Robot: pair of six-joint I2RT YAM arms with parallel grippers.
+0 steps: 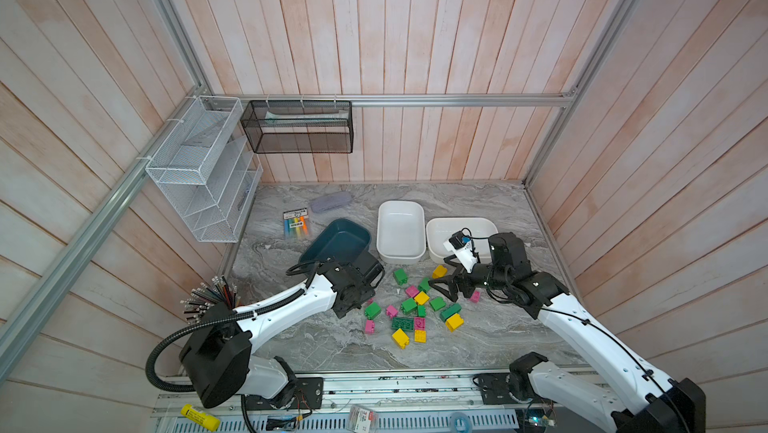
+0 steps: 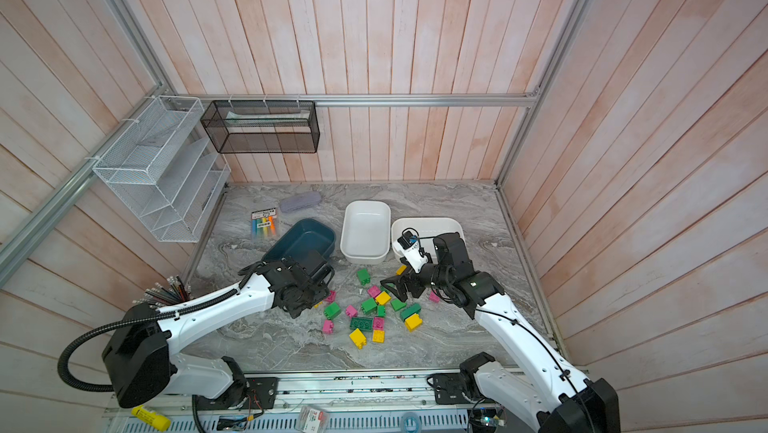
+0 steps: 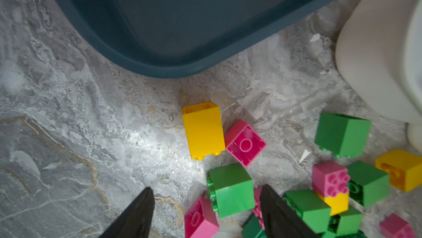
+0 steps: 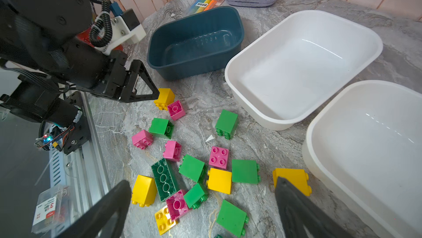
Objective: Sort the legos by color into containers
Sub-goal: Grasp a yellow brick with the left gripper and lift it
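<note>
Open and empty, left gripper (image 3: 206, 190) and right gripper (image 4: 203, 182) hover over yellow, green and pink studded plastic bricks (image 1: 409, 306) mid-frame. Behind, dark teal plastic tub (image 1: 338, 240) and two white plastic tubs (image 1: 401, 229), all bare. First pick, I guess: straddle one brick, squeeze.

We're looking down past our left tool (image 3: 206, 189), black fingers spread apart, nothing pinched. A yellow brick (image 3: 203, 129) lies on its side on the marble counter (image 3: 80, 122), right up against a pink brick (image 3: 245, 143) and near the dark blue tub (image 3: 164, 70). A green brick (image 3: 231, 189) sits between the fingers, close to one. More bricks are jumbled near the white tub (image 3: 376, 65).
</note>
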